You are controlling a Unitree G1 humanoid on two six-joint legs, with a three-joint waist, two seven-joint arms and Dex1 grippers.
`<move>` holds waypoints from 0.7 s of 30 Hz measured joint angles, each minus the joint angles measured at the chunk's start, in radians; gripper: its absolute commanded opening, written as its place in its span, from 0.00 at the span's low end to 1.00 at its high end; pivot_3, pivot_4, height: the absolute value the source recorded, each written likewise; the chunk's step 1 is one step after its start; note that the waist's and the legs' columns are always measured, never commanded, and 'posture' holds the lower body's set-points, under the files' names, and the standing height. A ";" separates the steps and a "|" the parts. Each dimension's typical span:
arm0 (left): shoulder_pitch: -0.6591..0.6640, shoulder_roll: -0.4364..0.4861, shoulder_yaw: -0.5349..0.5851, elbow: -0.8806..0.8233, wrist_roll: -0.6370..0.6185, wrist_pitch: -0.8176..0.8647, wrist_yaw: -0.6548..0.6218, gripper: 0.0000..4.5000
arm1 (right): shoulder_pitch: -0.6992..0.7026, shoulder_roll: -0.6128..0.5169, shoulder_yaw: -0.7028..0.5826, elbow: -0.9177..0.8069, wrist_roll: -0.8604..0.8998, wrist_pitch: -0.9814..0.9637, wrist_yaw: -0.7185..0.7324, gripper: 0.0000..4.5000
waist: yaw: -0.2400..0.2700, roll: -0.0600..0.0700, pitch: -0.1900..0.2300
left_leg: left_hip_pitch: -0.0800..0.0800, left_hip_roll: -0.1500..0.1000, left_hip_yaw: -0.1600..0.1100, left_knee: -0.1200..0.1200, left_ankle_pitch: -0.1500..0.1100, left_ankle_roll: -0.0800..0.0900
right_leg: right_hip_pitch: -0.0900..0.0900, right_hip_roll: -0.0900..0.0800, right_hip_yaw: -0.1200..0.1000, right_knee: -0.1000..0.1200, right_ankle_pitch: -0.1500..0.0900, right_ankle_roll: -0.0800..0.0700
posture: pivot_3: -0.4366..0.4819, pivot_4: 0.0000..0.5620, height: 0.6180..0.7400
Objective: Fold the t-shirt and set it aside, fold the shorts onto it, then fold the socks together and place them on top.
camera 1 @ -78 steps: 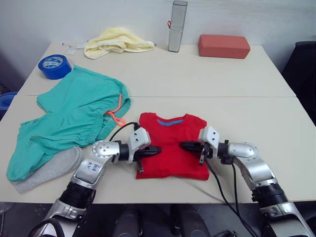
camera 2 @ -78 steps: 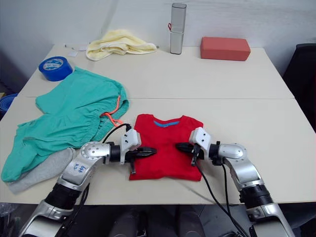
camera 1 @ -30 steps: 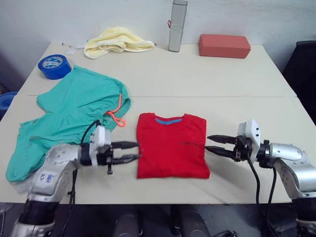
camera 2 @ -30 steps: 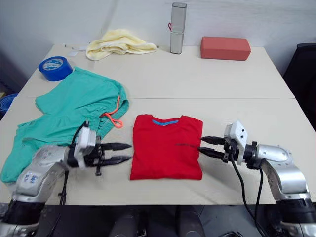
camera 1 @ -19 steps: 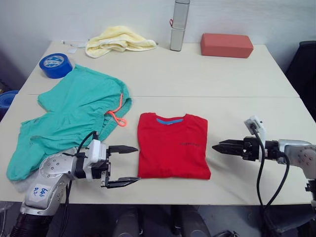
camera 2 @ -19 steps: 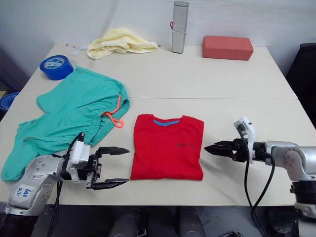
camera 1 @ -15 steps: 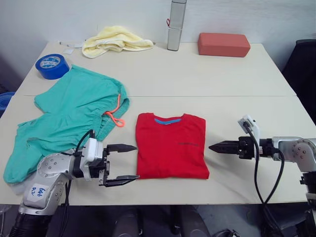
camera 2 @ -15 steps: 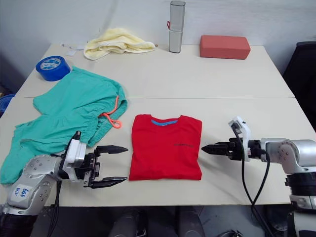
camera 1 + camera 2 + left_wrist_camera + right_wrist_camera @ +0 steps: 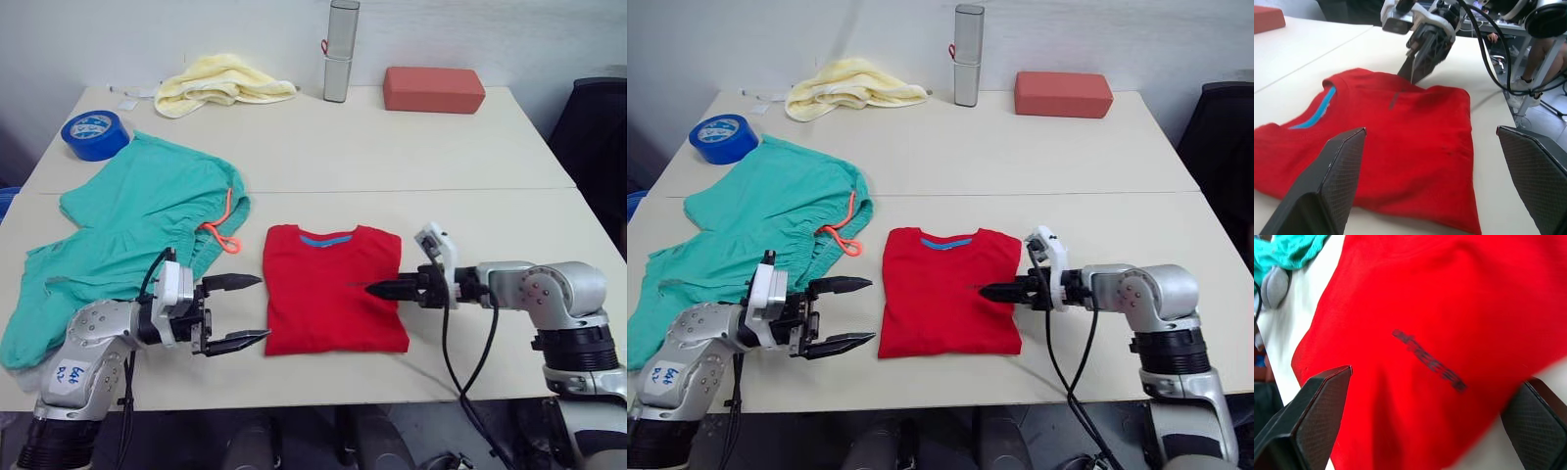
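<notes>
Reaching over the t-shirt (image 9: 333,289), right hand (image 9: 1420,382) gapes wide; left hand (image 9: 253,310) wide beside it.

- Both arms are silver-grey metal with rounded joint housings.
- The left gripper (image 9: 235,311) and right gripper (image 9: 377,289) each have two black, tapered fingers behind a white block.
- Black cables loop along each forearm.
- A white sticker with handwritten blue marks sits on the left forearm.
</notes>
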 measured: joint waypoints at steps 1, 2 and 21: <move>-0.003 -0.001 0.000 0.000 0.000 -0.001 0.001 1.00 | 0.001 0.009 0.005 -0.012 -0.006 0.001 -0.012 0.91 | 0.000 0.000 0.000 | 0.000 0.000 0.000 0.000 0.000 0.000 | 0.000 0.000 0.000 0.000 0.000 0.000 | 0.48 0.27 1.00; -0.006 -0.006 -0.001 0.003 0.001 -0.003 0.002 1.00 | 0.002 0.011 0.020 -0.028 -0.022 -0.007 -0.026 0.86 | 0.000 0.000 0.000 | 0.000 0.000 0.000 0.000 0.000 0.000 | 0.000 0.000 0.000 0.000 0.000 0.000 | 0.48 0.27 1.00; -0.080 -0.050 -0.036 0.078 0.035 -0.036 0.016 1.00 | 0.034 -0.147 0.083 0.032 -0.136 -0.157 0.094 0.00 | 0.034 -0.008 -0.007 | -0.002 -0.002 -0.001 -0.004 0.000 0.000 | 0.001 -0.002 -0.004 -0.009 0.000 -0.001 | 0.48 0.27 1.00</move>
